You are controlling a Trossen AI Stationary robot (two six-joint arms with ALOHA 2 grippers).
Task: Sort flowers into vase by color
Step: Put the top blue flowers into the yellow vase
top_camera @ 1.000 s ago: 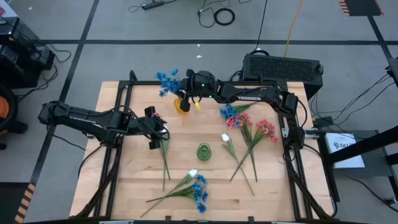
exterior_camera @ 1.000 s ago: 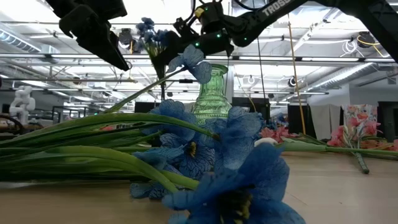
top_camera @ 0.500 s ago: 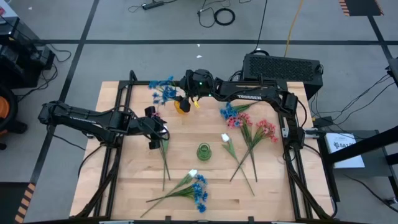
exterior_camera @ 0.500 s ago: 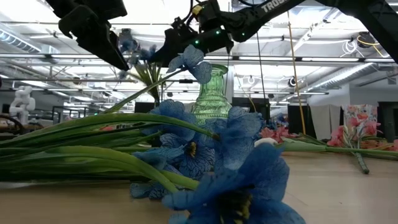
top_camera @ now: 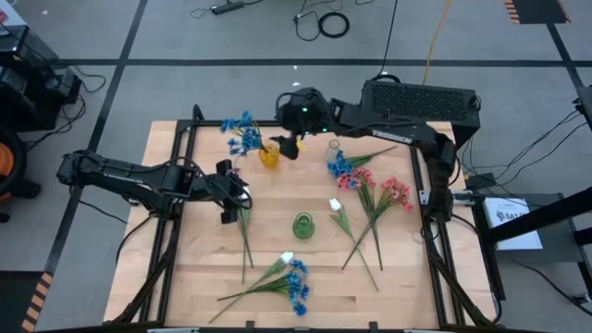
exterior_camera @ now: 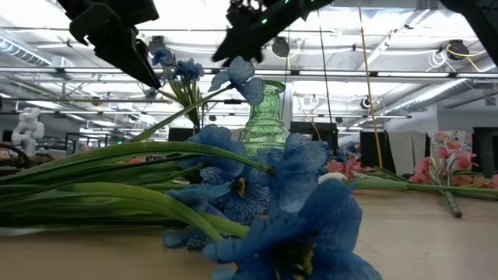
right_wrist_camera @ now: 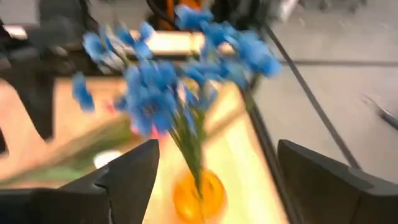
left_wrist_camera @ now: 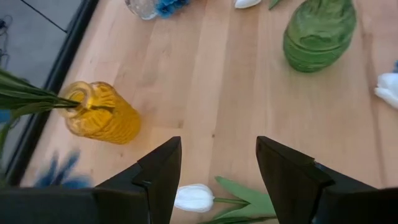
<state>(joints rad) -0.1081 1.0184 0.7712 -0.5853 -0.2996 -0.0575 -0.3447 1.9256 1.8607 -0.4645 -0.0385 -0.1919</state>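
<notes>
Blue flowers [top_camera: 242, 132] stand with stems in the yellow vase [top_camera: 269, 155] near the table's [top_camera: 398, 277] far edge, blooms leaning left. Right gripper [top_camera: 289, 146] hovers just beside that vase, fingers spread wide, holding nothing. Left gripper [top_camera: 232, 197] sits near the left edge, fingers [left_wrist_camera: 163, 171] partly apart over a white tulip bud [left_wrist_camera: 194, 198]; no grip visible. Green vase [top_camera: 303, 225] mid-table. Pink flowers [top_camera: 375, 190] lie toward the right edge; a blue and white bunch [top_camera: 287, 276] near the front edge.
</notes>
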